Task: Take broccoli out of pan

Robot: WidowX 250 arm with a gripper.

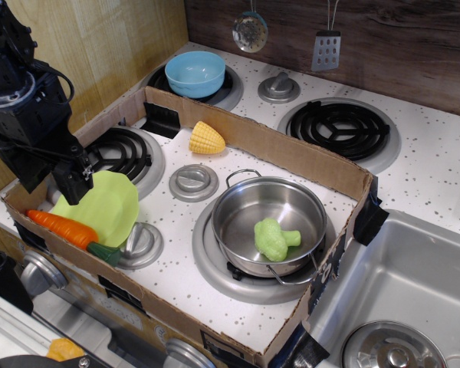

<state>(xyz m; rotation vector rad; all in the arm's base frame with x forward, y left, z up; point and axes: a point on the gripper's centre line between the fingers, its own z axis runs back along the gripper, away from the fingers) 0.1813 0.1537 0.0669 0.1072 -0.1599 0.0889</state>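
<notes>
The pale lime-green broccoli (pixel 274 238) lies on its side inside the shiny steel pan (pixel 245 208), toward the pan's front right. The pan sits on the front right burner, with wire loop handles at back and front. My black gripper (pixel 70 182) hangs at the far left, above the front left burner and the lettuce leaf, far from the pan. Its fingers point down and are wide open. It holds nothing I can see.
A flat light-green lettuce leaf (pixel 107 205) and an orange carrot (pixel 61 228) lie at the front left. A yellow corn piece (pixel 206 139) lies by the cardboard wall (pixel 291 153). A light blue bowl (pixel 195 73) sits on the back burner. A sink (pixel 414 284) is at the right.
</notes>
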